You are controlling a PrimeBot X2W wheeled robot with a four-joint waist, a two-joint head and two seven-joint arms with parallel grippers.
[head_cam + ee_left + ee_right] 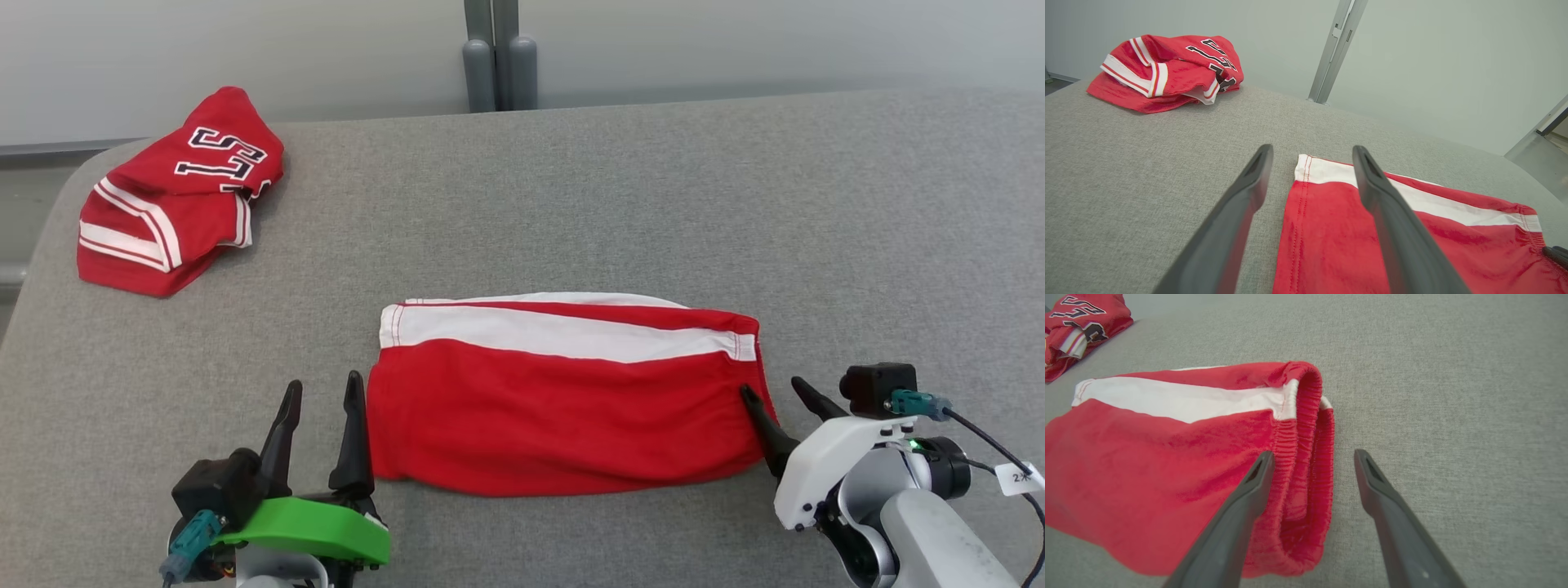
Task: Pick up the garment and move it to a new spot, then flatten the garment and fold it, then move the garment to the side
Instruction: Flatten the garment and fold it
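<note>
Nearest, at the lower left, the left hand (323,382) has its two dark fingers spread and holds nothing. It is just left of the garment's left edge, with both fingers over bare grey cloth. At the lower right, the right hand (771,385) is likewise spread and empty. Its left finger lies over the gathered elastic waistband at the garment's right end, and its right finger over bare cloth (whether either hand actually touches the fabric, I cannot tell).

The garment, a pair of red shorts, lies folded into a flat oblong at the near middle of the grey fabric-covered bench (571,204). A white band runs along its far side.

Well apart, at the far left corner, sits a second red garment (175,192), bunched up, with white stripes and dark lettering. Beyond the bench's far edge, grey posts (500,65) stand against a pale wall (775,41).
</note>
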